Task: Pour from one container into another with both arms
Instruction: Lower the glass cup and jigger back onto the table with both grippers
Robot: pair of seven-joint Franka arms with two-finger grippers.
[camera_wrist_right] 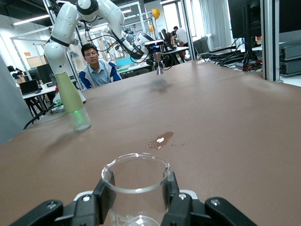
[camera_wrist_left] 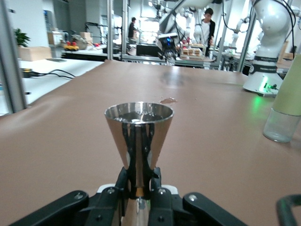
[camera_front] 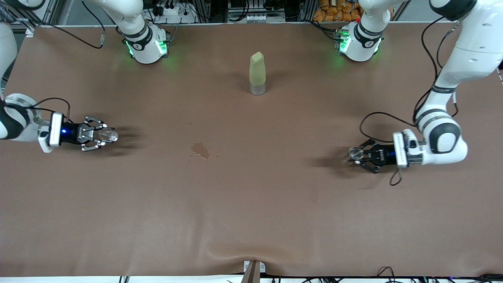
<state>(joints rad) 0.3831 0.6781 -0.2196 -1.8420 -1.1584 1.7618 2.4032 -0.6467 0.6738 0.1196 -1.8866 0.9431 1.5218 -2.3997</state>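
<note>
The small clear glass cup [camera_front: 109, 135] is upright in my right gripper [camera_front: 103, 135], low over the table toward the right arm's end. In the right wrist view the black fingers [camera_wrist_right: 104, 190] press on both sides of the cup [camera_wrist_right: 136, 200], just under its rim. The silvery hourglass jigger [camera_front: 355, 152] is in my left gripper [camera_front: 359, 155], low over the table toward the left arm's end. In the left wrist view the jigger [camera_wrist_left: 138, 125] stands upright with its rim up. There the left gripper [camera_wrist_left: 139, 178] is shut on its narrow waist.
A tall olive-green bottle [camera_front: 257, 73] with a clear base stands mid-table, farther from the front camera than both grippers. A small wet stain [camera_front: 200, 150] lies on the brown table cover between the two grippers. The arm bases [camera_front: 147, 45] stand along the table's edge farthest from the camera.
</note>
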